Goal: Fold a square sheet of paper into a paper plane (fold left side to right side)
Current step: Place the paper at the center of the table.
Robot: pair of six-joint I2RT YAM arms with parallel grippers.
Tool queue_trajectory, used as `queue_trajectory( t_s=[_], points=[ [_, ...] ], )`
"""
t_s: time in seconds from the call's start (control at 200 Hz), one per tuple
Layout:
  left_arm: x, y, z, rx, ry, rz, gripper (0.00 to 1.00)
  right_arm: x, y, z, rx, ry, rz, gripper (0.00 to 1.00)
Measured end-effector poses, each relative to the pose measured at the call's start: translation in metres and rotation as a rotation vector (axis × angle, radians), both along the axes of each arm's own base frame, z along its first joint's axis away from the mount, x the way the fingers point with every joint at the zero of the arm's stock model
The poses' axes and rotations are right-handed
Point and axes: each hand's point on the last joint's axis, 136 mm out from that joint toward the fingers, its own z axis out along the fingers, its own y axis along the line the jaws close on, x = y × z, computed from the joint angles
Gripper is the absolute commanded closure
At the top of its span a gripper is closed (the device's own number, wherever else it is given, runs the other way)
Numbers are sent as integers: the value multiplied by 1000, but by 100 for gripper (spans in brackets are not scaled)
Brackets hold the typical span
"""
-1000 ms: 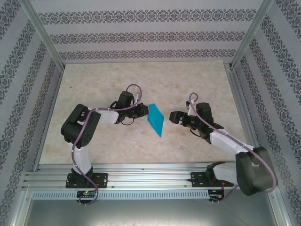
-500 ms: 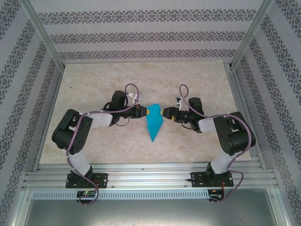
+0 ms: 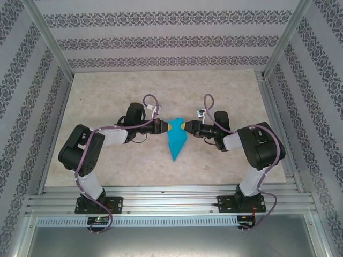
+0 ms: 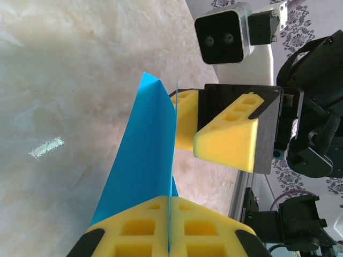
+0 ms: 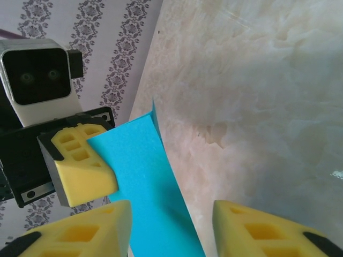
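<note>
The square sheet of paper [image 3: 176, 140] is bright cyan and folded into a narrow dart with its sharp point toward the near edge. It is held up off the table. My left gripper [image 3: 165, 127] is shut on the paper's left edge; in the left wrist view the paper [image 4: 144, 160] runs out from between the pressed yellow fingertips of the left gripper [image 4: 169, 199]. My right gripper [image 3: 185, 127] faces it from the right. In the right wrist view the right gripper [image 5: 171, 214] is open around the paper [image 5: 144, 176]. The paper lies near one finger, and the other finger stands apart.
The marble-patterned table [image 3: 107, 91] lies under both arms. Metal frame posts and patterned walls close in the sides and back. The right wrist camera housing [image 4: 222, 37] looms close above the right fingers [image 4: 225, 139] in the left wrist view.
The right arm has swung in leftward to the paper and its jaws have narrowed around it. The left gripper lifted the paper slightly and stayed shut on it.
</note>
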Motion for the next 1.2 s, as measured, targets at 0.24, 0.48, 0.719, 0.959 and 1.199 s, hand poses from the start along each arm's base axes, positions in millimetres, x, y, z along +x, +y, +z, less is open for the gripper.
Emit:
queue_trajectory(
  t_s=[0.24, 0.48, 0.719, 0.959, 1.199],
  points=[
    [2, 2, -4, 8, 4, 10, 81, -2, 0, -4, -9, 17, 3, 96],
    [12, 17, -14, 75, -1, 71, 43, -10, 2, -18, -58, 78, 5, 100],
    [15, 50, 16, 240, -120, 216, 37, -5, 6, -13, -122, 123, -46, 100],
    [-29, 41, 64, 351, -323, 190, 38, 6, 16, 2, -195, 165, -105, 100],
    [-83, 7, 20, 480, -306, 68, 38, 1, 13, -16, -250, 305, -171, 100]
  ],
)
